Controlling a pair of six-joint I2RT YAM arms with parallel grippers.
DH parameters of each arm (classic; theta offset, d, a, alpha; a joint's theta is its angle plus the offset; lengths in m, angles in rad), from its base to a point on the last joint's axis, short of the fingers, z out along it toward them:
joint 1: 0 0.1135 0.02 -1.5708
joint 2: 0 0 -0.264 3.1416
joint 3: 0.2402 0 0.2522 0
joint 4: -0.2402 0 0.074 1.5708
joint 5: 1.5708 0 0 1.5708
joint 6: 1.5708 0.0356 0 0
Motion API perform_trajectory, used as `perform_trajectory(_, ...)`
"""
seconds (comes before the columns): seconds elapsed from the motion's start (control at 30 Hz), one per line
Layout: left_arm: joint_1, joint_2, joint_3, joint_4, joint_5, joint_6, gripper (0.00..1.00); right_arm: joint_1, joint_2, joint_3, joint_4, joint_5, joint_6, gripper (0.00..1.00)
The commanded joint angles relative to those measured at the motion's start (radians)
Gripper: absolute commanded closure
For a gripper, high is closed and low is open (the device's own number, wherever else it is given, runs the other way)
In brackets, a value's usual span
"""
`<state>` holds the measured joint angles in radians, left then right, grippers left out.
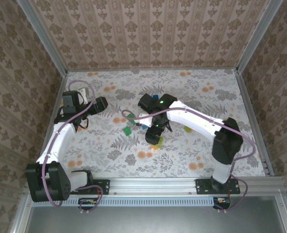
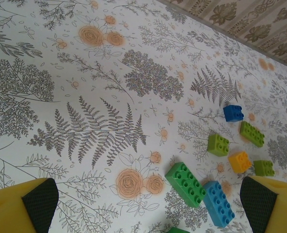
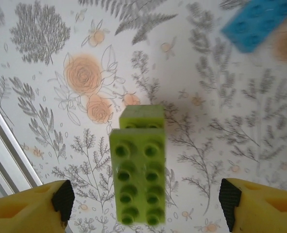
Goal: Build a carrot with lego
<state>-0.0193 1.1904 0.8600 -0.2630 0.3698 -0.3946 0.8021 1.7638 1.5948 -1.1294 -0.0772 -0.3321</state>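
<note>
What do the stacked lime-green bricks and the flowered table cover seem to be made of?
Lime-green bricks: probably moulded plastic, smooth with slight sheen, sharp uniform studs.
Table cover: printed cloth or vinyl, matte, floral print; I cannot tell which.

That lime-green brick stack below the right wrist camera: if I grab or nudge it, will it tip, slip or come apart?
The lime-green stack looks like rigid plastic, so it likely won't flex. It stands tall, studs up, so a nudge could tip it. Its smooth sides may slip, and the second brick might pop off.
</note>
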Motion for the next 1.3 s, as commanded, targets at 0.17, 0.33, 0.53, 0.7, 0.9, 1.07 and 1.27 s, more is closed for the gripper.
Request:
perform_trajectory(0.17,-0.027,-0.061,-0.039,0.107,0.115,-0.006,0.0,-0.188,-0.264,-0.185,0.138,0.24,0.313,0.17)
perform_trajectory(0.33,-0.124,-0.213,-0.17,0.212,0.162,0.026,0.08,-0.324,-0.342,-0.377,0.237,0.302,0.469,0.17)
perform_trajectory(0.53,-0.288,-0.4,-0.377,0.457,0.226,0.002,0.02,-0.373,-0.38,-0.562,0.376,0.289,0.433,0.17)
perform_trajectory(0.7,-0.413,-0.483,-0.484,0.533,0.199,0.056,0.0,-0.421,-0.258,-0.585,0.441,0.259,0.393,0.19)
perform_trajectory(0.9,-0.5,-0.479,-0.501,0.575,0.197,0.11,0.0,-0.456,-0.17,-0.597,0.502,0.197,0.356,0.19)
perform_trajectory(1.07,-0.534,-0.434,-0.497,0.579,0.177,0.138,0.0,-0.458,-0.096,-0.578,0.504,0.174,0.335,0.21)
perform_trajectory(1.27,-0.553,-0.423,-0.483,0.564,0.164,0.156,0.0,-0.463,-0.049,-0.563,0.51,0.182,0.325,0.23)
